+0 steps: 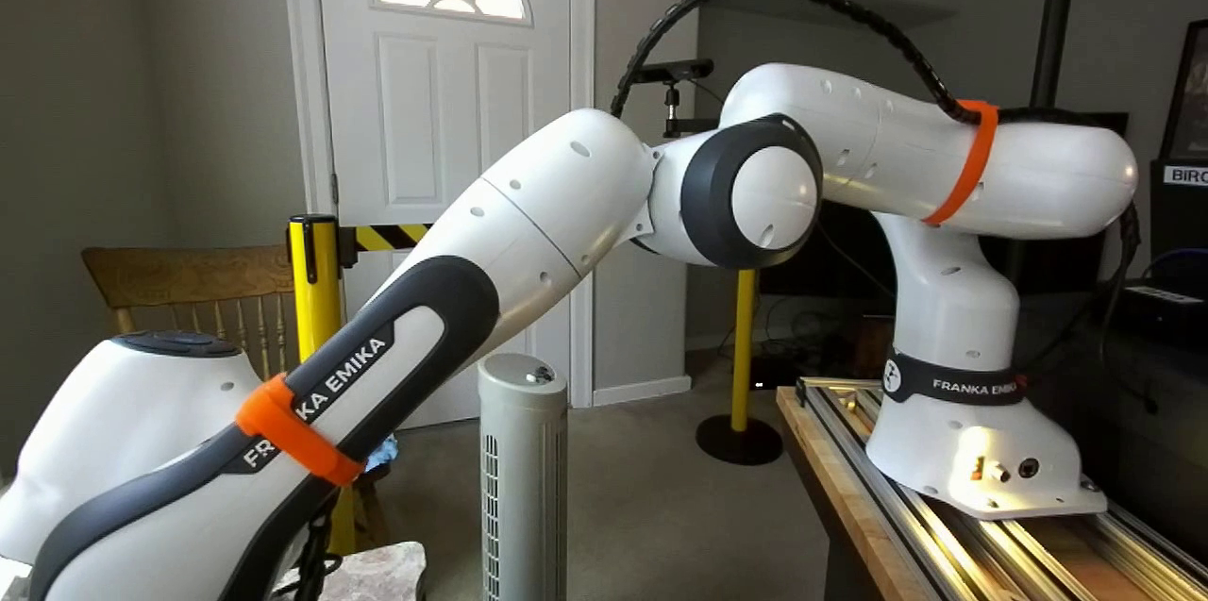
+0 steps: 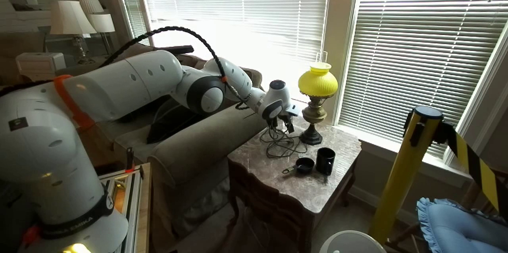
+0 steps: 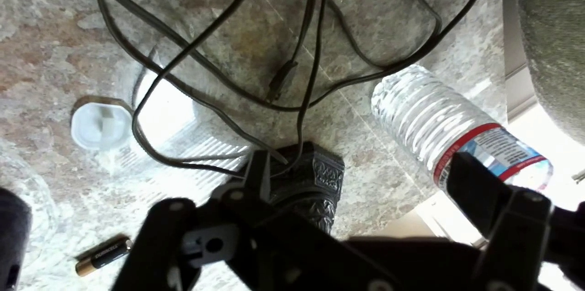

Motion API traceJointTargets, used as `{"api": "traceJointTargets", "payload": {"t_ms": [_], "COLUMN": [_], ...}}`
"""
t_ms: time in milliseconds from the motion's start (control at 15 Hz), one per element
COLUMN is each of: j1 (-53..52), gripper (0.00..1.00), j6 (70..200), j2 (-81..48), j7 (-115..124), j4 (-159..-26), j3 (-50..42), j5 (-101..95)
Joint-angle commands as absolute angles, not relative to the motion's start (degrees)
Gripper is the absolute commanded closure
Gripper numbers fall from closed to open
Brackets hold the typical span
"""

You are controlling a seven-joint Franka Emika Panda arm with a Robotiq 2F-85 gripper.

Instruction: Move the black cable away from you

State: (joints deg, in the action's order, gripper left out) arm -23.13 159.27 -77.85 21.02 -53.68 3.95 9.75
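Note:
The black cable [image 3: 397, 67] lies in loose, crossing loops on the stone-look tabletop [image 3: 256, 39] in the wrist view. A dark plug end [image 3: 282, 82] lies inside the loops. The cable also shows in an exterior view [image 2: 283, 140], below and in front of the hand. My gripper [image 3: 363, 165] is open and empty, its two dark fingers wide apart. The left finger overlaps part of the cable in the wrist view; whether they touch cannot be told. The gripper also shows low over the tabletop in an exterior view [image 2: 282, 124].
The lamp [image 2: 315, 114] stands close to the hand, its dark base [image 3: 327, 174] between the fingers in view. A water bottle [image 3: 425, 108], white cap [image 3: 100, 126] and battery [image 3: 104, 254] lie nearby. A black mug [image 2: 325, 161], small black cup [image 2: 304, 165] and sofa arm [image 2: 206, 141] are near.

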Motion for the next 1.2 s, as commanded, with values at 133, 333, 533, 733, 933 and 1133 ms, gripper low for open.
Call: {"api": "traceJointTargets", "payload": {"t_ms": [133,333,533,733,933,1133], "j1": [-21.3,-18.2,-12.7,-8.0,-1.6,5.5], "gripper": [0.00,0.00,0.00,0.00,0.00,0.00], "j6": [160.7,161.5,159.9,158.7,158.0,158.2], "j2": [-72.7,-67.8,-62.9,-57.8,-53.6,-48.8], "j7": [15.2,9.8,3.2,0.1,-6.5,-13.3], "j4": [-63.2,-70.8,-77.4,-84.7,-92.1,-100.4], "j3": [5.8,9.5,15.1,17.7,21.4,24.6], "j5": [9.7,10.5,11.4,11.5,11.1,11.5]}}
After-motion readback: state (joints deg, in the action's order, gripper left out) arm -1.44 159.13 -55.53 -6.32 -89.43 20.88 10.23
